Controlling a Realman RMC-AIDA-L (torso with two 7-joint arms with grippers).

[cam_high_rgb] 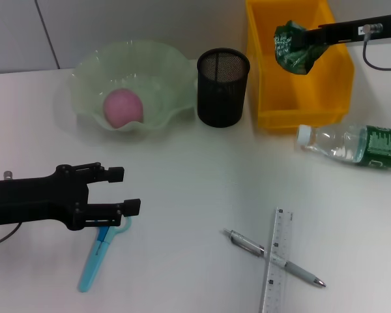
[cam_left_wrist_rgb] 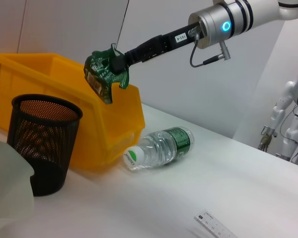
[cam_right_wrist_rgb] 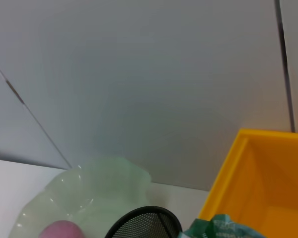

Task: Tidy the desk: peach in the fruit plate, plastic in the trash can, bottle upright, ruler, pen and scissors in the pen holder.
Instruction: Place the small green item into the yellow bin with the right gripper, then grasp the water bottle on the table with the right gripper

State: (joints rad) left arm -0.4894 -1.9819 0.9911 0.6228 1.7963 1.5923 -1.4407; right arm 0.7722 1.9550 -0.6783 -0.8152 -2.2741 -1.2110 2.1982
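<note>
A crumpled green plastic hangs over the yellow trash can, with my right gripper shut on it; the left wrist view shows the same plastic above the bin's rim. The pink peach lies in the pale green fruit plate. Between plate and bin stands the black mesh pen holder. The bottle lies on its side at the right. At the front, the pen lies crossed with the ruler. My left gripper is open just above the blue scissors.
The white desk has bare room in its middle, between the scissors and the pen. A grey wall runs behind the plate and bin. In the left wrist view another robot stands far off beyond the table.
</note>
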